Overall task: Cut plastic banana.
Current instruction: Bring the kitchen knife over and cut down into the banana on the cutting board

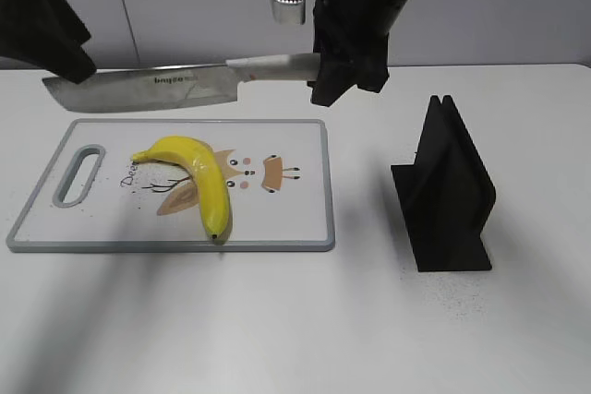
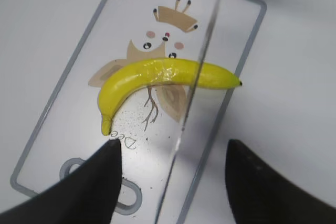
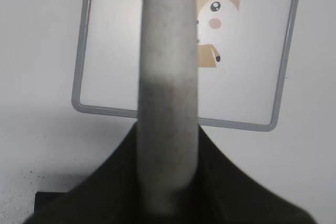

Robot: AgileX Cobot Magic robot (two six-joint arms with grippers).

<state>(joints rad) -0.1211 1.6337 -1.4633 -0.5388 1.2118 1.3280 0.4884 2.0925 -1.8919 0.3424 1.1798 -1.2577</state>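
Broadly, a white bench filling the scene, seen at a slant from the front.

Toward the left edge, a white cutting board with a grey rim, a handle slot at its left end and a cartoon fox print in the middle.

Toward the right edge, well apart from the board, an upright black knife stand.

Above the far edge of the board, a large cleaver-style knife held level in the air, blade pointing toward the left edge, pale handle toward the centre.

Clamped firmly on that handle, the right gripper, black, reaching down from above near the middle of the far edge; in the right wrist view, the handle running straight out between the black jaws.

Near the far left corner, the left gripper, dark and partly cut off; in the left wrist view, two black fingers spread wide apart with the knife's blade, seen edge-on, between them, hanging over the board's slot end.

Lying flat on the board, over the fox print, the plastic banana: glossy yellow, curved, whole, stem end toward the handle slot, dark tip by the board's near rim.
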